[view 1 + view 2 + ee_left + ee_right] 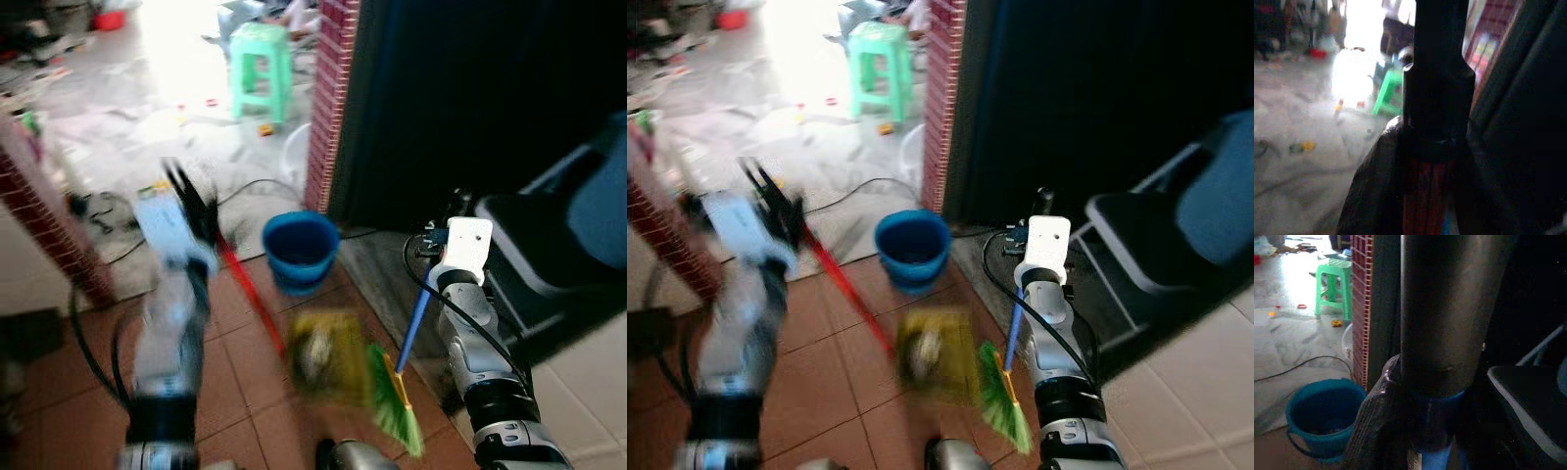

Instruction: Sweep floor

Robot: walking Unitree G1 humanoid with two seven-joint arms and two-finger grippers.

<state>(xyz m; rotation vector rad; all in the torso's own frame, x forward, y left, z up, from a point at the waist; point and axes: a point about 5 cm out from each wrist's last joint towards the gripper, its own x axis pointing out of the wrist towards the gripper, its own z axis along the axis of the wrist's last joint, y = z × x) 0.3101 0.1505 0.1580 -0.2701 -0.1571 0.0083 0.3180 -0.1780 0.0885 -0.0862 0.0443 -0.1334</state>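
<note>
Terracotta tile floor (245,392) underfoot, pale littered concrete beyond at 12 o'clock. Brick pillar (329,98) w/ dark doorway at 1 o'clock; green stool (261,69) further back. Blue bucket (300,250) dead ahead, near the pillar base. Left gripper (186,196), blurred, clamped on red handle (250,294) of yellow dustpan (328,357). Right gripper (1043,206) clamped on blue-handled broom (402,392); green bristles on the tiles, just beside the dustpan.
</note>
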